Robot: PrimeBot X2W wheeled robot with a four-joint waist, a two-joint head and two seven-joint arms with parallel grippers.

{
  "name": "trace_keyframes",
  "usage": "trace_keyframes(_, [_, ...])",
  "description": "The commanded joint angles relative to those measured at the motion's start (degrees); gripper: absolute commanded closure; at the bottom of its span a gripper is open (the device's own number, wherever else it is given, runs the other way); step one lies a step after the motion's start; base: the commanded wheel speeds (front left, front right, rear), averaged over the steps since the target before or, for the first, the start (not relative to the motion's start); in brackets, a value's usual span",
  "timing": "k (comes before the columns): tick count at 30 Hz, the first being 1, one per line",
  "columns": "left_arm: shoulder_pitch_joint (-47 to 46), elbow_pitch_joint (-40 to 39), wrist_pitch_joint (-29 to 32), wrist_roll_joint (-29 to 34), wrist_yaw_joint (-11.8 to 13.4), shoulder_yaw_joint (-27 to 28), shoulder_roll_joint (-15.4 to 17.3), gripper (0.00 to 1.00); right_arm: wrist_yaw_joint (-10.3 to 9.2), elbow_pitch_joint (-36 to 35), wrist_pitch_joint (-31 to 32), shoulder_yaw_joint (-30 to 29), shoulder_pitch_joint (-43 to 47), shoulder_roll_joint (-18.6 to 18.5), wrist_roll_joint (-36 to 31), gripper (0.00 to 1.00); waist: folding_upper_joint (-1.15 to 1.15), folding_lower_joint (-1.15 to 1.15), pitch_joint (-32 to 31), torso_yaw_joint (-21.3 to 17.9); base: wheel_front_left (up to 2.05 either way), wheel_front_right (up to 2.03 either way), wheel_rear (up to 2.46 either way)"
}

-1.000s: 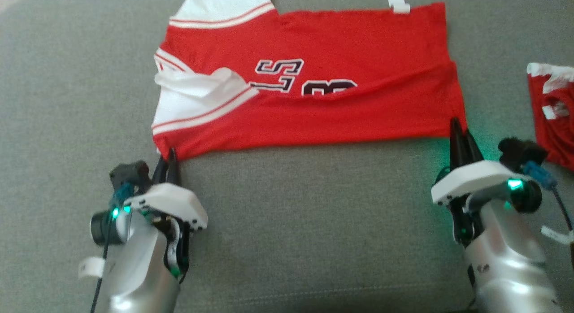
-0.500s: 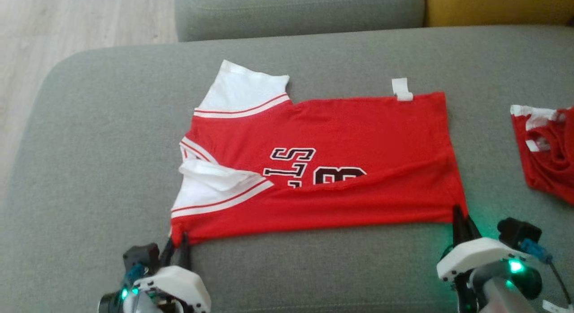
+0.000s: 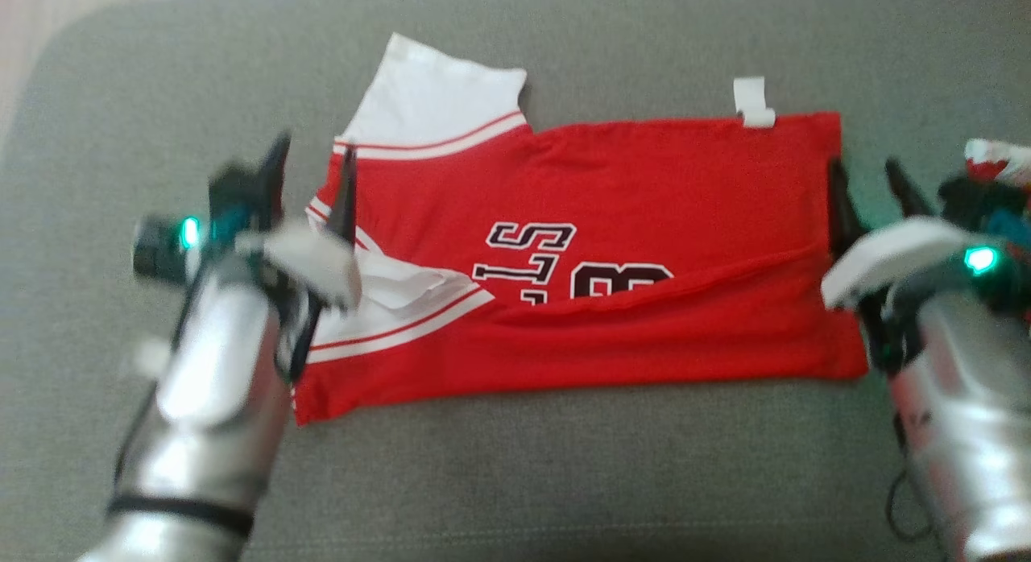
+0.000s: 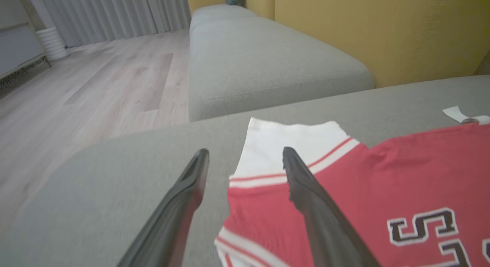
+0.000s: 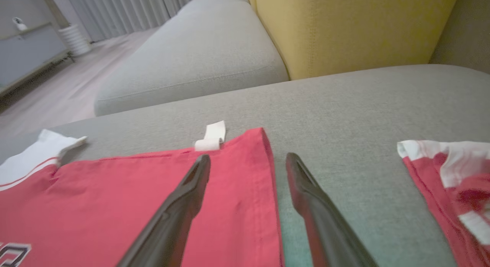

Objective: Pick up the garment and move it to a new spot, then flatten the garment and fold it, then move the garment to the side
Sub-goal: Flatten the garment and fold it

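Head view: the garment (image 3: pixel 644 192), a red jersey with white sleeves and dark lettering, lies across the middle of the frame on a grey cushion (image 3: pixel 515 481), its lower part folded up over the lettering. A white tag (image 3: pixel 753 103) sticks out from its top edge at the upper right. At the left, the left gripper (image 3: pixel 312 155) has its fingers spread, one over the bare cushion and one over the jersey's sleeve end, pinching nothing. At the right, the right gripper (image 3: pixel 863 175) is also spread, standing at the jersey's right-hand edge and holding nothing. A second red garment (image 3: pixel 995 155) shows at the right edge of the frame.

Left wrist view: two dark fingers rise apart from the bottom; the white sleeve (image 4: pixel 291 144) and red cloth fill the lower right. A wooden floor (image 4: pixel 95 87) lies at upper left, a yellow backrest (image 4: pixel 383 30) at upper right.

Right wrist view: the parted fingers straddle the jersey's hem, the left one over red cloth, the right one over grey cushion. The tag sits just above them, and the second garment lies at the right, well apart.
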Motion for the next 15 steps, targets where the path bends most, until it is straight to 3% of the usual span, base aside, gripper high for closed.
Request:
trace_keyframes(1, [-2.9, -0.9, 0.3, 0.5, -0.4, 1.0, 1.7, 0.00, 0.36, -0.9, 0.3, 1.4, -1.8, -0.5, -0.2, 0.00, 0.00, 0.00, 2.5, -0.6, 0.00, 0.00, 0.00])
trace_keyframes(7, [-16.4, 5.5, 4.7, 1.9, -4.5, -1.8, 2.3, 0.00, 0.36, 3.4, 4.8, 4.5, -10.6, -2.1, -0.6, 0.00, 0.00, 0.00, 7.7, -1.2, 0.00, 0.00, 0.00])
trace_keyframes(14, [-26.2, 11.7, 6.8, 1.4, -6.9, -4.4, 2.8, 0.00, 0.36, 7.4, 4.4, 7.8, -16.9, -2.3, -0.4, 0.00, 0.00, 0.00, 12.3, -1.7, 0.00, 0.00, 0.00])
trace_keyframes(15, [-27.3, 12.4, 6.9, 1.2, -7.1, -4.6, 3.0, 0.00, 0.36, 7.8, 4.1, 8.3, -17.6, -2.2, -0.4, 0.12, 0.00, 0.00, 12.8, -1.9, 0.00, 0.00, 0.00])
